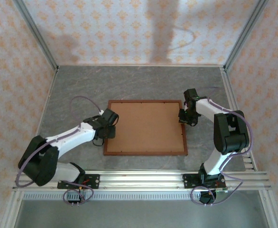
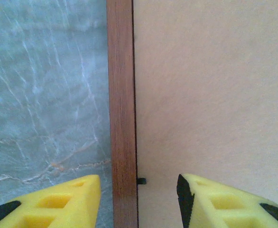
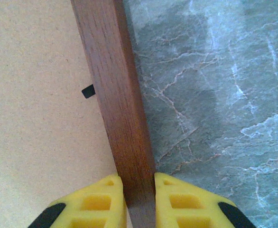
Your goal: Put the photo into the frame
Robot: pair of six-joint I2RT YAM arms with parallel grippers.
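Lighting's pretty soft and even from above, nothing blown out. The top view has a tall grey shadow on the back wall (image 1: 162, 33), upper centre. Wrist shots are a bit soft: the yellow fingers (image 2: 58, 204) of the left pincer (image 2: 139, 178) look fuzzy at the bottom edge, and the marble surface (image 3: 200, 95) has a dim shadow patch.

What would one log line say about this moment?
frame: flat on table | board: inside it | right fingers: clamping its right edge | left fingers: open astride left edge

A reddish-brown wooden rectangular frame (image 1: 145, 153); plain tan fibreboard backing (image 1: 146, 126); grey-green white-veined marble tabletop (image 1: 82, 85); orange-patterned cream wallpaper (image 1: 106, 33) at twelve o'clock.
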